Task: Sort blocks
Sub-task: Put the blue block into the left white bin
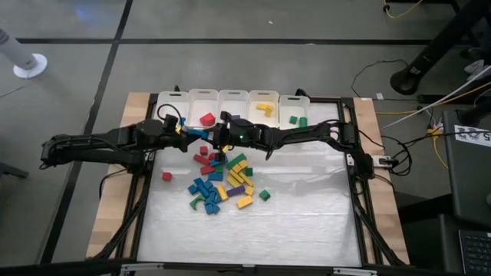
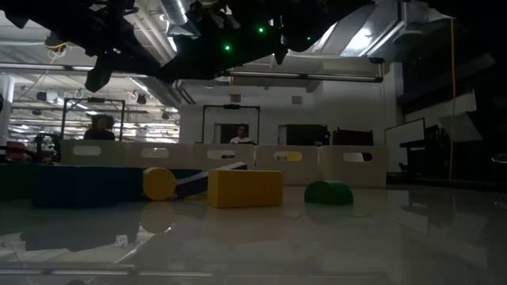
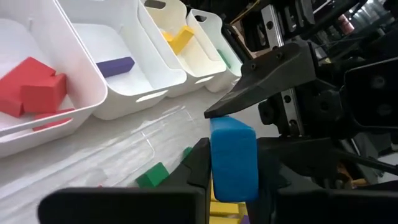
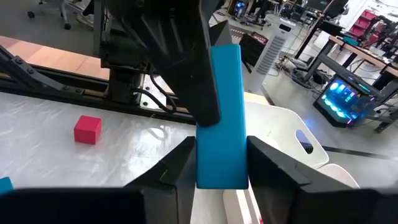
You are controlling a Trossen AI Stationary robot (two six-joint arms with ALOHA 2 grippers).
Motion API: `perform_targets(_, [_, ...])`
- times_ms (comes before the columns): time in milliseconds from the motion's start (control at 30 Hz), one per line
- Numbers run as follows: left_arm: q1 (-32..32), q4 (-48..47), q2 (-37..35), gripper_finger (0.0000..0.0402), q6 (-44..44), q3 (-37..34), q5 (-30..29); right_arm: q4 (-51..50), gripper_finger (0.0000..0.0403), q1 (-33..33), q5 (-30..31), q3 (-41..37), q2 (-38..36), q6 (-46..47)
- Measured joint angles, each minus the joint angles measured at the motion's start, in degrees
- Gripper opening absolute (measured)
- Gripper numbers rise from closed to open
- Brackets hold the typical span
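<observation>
In the left wrist view a blue block [image 3: 234, 158] stands upright between the left gripper [image 3: 231, 168]'s dark fingers, which are closed on it, while the other arm's finger presses on its top end. The right wrist view shows the same blue block [image 4: 221, 118] from the opposite side, sitting between the right gripper [image 4: 219, 165]'s fingers with the left arm's finger laid along it; whether the right fingers actually press on it I cannot tell.

From above, the two grippers meet just in front of the bins, the left gripper [image 1: 184, 132] reaching in from the left and the right gripper [image 1: 219, 136] from the right, with a sliver of blue between them. This view shows the pile of blocks [image 1: 226, 180] spread on the white table [image 1: 307, 215] below the grippers, and a lone red cube [image 1: 166, 176] off to the left.

The low view shows a yellow block [image 2: 245, 188] and a green arch [image 2: 329, 192] at table level.

Farthest back stand the white bins [image 1: 234, 107]: the left wrist view shows red blocks [image 3: 34, 90] in one, a purple bar [image 3: 115, 65] in the next, a yellow piece [image 3: 179, 38] beyond.
</observation>
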Motion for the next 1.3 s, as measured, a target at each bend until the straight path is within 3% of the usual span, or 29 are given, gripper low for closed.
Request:
perform_targets(367, [0.0,-0.22,0.0,0.0042,1.27,0.0,-1.67,-0.52,0.0174,-0.09,0.48,0.02,0.0,0.34])
perform_targets(533, [0.63,-1.45,-0.23,0.0042,4.07,0.0,-6.33,-5.0,0.0213,0.01,10.58,0.01,-1.36,0.18])
perform_targets(667, [3.16,-5.3,-0.79,0.0042,6.92,-0.04,-11.09,-16.56,0.0228,0.0,20.62,0.01,-5.64,0.8])
perform_targets(767, [5.95,-9.5,-1.3,0.0045,9.61,-0.04,-15.81,-25.99,0.0225,-0.02,22.51,0.02,-8.6,4.99])
perform_targets(933, [11.04,-16.0,-1.02,0.0045,12.99,-0.04,-23.54,-39.82,0.021,-0.07,13.93,0.02,-11.37,11.28])
perform_targets(1167, [17.19,-17.09,-0.42,0.0067,16.35,-0.04,-24.86,-51.53,0.0194,0.0,-3.69,-0.07,-10.59,12.88])
perform_targets(1300, [19.44,-17.16,0.26,0.0083,20.64,-0.04,-24.93,-53.74,0.0193,0.0,-6.73,-0.21,-8.99,12.84])
